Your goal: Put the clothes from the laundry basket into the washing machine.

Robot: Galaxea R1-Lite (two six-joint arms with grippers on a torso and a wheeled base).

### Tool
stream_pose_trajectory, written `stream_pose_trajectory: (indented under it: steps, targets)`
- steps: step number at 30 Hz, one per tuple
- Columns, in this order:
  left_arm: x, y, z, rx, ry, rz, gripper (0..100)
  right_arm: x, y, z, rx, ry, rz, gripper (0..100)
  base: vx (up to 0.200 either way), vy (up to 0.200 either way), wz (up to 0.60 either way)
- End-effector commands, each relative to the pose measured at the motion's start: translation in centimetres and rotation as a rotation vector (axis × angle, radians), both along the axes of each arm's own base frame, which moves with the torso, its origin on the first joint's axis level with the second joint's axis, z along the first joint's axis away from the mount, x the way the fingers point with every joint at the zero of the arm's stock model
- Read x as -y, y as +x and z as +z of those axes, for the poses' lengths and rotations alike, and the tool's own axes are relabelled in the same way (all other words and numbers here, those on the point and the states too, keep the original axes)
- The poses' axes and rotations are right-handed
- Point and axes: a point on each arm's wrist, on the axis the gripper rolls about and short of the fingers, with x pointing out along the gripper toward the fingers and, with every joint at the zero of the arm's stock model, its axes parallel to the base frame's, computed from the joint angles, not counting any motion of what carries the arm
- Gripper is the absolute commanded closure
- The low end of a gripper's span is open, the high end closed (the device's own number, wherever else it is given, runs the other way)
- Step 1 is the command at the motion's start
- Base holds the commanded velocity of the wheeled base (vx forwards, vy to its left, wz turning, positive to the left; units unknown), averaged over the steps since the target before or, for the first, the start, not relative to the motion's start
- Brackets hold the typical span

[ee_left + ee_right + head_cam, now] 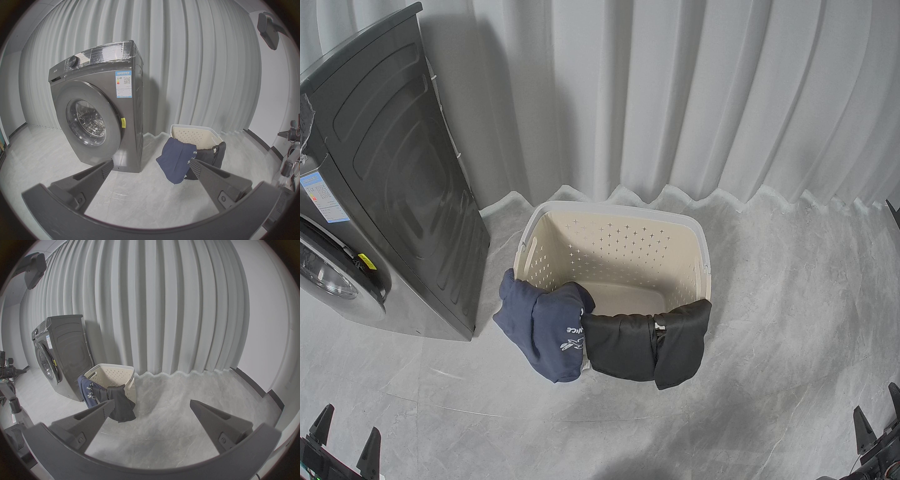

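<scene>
A cream laundry basket [619, 250] [195, 136] [112, 375] stands on the floor before the curtain. A navy garment [547, 325] [175, 157] [87, 390] hangs over its near left rim, and a black garment [647, 347] [215, 154] [120, 402] over its near right rim. The dark grey washing machine [394, 187] [100, 115] [61, 349] stands to the left, its round door shut. My left gripper [345, 437] [151, 167] is open and raised at the near left, well short of the basket. My right gripper [878, 419] [151, 405] is open at the near right, holding nothing.
A white pleated curtain [675, 94] runs behind the basket and machine. Grey marble-look floor [769, 312] lies open to the right of the basket and in front of it. A dark skirting [256, 387] edges the right wall.
</scene>
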Motion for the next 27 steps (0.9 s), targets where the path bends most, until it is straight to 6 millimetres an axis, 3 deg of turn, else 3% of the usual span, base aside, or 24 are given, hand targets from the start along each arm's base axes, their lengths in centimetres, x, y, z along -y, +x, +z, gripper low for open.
stream_pose_trajectory:
  steps: [1,8,17,23,27]
  targets:
    - [0.0,-0.02,-0.44,0.002,0.001,0.001,0,0.0,0.01,-0.52,-0.001,0.0,0.001,0,0.2,0.0,0.0]
    - [0.0,-0.01,-0.44,0.0,-0.005,0.002,0,0.0,0.01,-0.52,-0.001,0.0,0.001,0,0.029,0.0,0.0]
    - [0.0,-0.01,-0.44,0.0,-0.002,0.002,0,0.0,0.01,-0.52,-0.001,0.0,0.001,0,0.2,0.0,0.0]
    - [0.0,-0.01,-0.44,0.0,-0.001,0.002,0,0.0,0.01,-0.52,-0.001,0.0,0.001,0,0.0,0.0,0.0]
    - [0.0,-0.01,-0.44,0.0,0.001,0.002,0,0.0,0.01,-0.52,-0.001,0.0,0.001,0,0.2,0.0,0.0]
